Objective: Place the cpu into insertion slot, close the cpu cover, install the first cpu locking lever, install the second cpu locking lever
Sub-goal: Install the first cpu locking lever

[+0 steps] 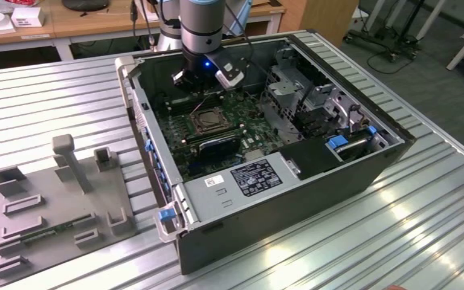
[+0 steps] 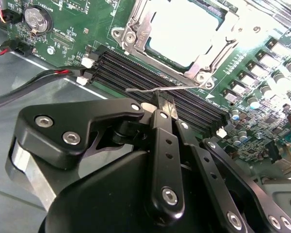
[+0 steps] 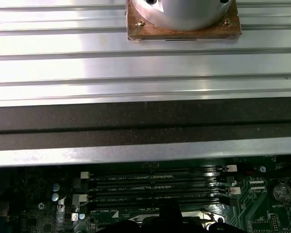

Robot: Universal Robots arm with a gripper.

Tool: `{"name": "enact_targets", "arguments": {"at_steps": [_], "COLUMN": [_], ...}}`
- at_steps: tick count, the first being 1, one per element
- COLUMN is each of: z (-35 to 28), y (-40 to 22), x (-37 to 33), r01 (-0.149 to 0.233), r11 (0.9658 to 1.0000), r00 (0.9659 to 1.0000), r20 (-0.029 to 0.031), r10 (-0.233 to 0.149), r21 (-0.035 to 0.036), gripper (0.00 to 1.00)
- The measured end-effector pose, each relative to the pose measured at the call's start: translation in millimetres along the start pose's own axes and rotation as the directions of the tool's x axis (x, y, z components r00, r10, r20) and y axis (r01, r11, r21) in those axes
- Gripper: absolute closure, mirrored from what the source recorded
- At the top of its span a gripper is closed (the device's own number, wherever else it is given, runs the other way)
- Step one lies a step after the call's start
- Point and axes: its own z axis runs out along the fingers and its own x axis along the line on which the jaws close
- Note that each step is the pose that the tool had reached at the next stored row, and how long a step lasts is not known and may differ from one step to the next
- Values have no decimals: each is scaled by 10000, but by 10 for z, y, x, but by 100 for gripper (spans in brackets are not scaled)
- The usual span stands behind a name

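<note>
**A:** What is the end effector [image 2: 164,104] doing?

**B:** It looks pressed together on a thin wire locking lever [image 2: 138,90], pinched right at its tips, over the black memory slots [image 2: 136,70].

**A:** And the cpu?

**B:** Just beyond those slots. The cpu [image 2: 184,26] lies flat in the insertion slot [image 1: 208,120], its pale top showing through the cpu cover [image 2: 136,24], which appears folded down around it.

**A:** How far along, then?

**B:** Seating and cover look done, I'd judge. The pinched lever does not look latched to the green motherboard [image 2: 242,97] yet. Whether the other lever is hooked, I cannot tell.
</note>
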Motion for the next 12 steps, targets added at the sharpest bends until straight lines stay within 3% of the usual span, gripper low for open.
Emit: {"name": "enact_targets", "arguments": {"at_steps": [12], "z": [10], "y": [-2], "x": [-10], "r01": [2], "r11": [10000], "r00": [10000], "r20": [0], "r10": [-2], "r21": [-2], "gripper": [89]}}
